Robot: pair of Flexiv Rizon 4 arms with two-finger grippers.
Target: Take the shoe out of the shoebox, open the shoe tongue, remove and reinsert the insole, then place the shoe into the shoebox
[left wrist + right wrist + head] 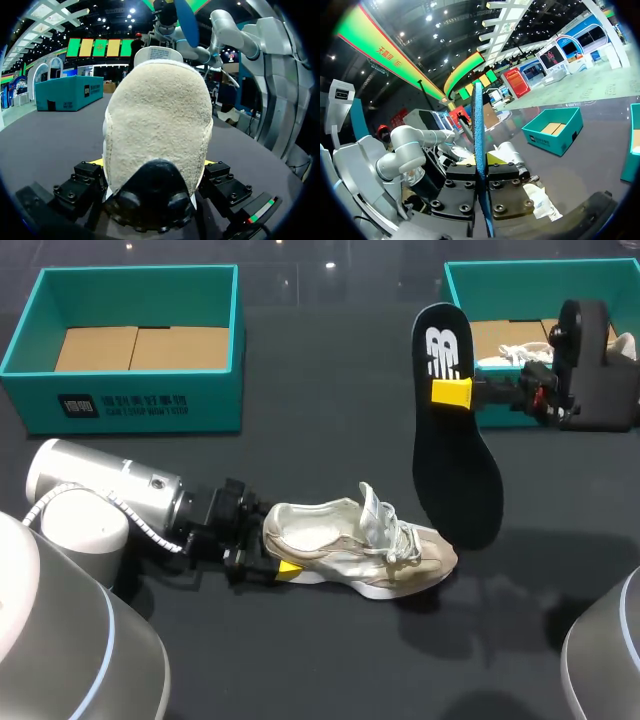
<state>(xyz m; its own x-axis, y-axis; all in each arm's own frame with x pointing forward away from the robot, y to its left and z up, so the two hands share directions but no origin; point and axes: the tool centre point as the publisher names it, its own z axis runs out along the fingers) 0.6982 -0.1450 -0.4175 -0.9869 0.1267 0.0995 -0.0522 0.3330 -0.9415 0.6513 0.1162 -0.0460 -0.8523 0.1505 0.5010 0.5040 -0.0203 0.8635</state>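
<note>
A beige and white shoe (360, 543) lies on its sole on the dark table, toe pointing right, tongue pulled up. My left gripper (272, 555) is at its heel, one finger on each side. In the left wrist view the suede heel (157, 115) fills the gap between the fingers of the left gripper (154, 162), so it is shut on the shoe. Held in the air above and right of the shoe, the black insole (455, 440) stands on edge, toe end down. My right gripper (452, 392) is shut on its upper part. The right wrist view shows the insole (478, 125) edge-on in the right gripper (481, 162).
A teal shoebox (455, 280) at the back right holds a second white shoe (520, 358); my right arm hangs over it. Another teal box (130, 400) with cardboard inside stands at the back left.
</note>
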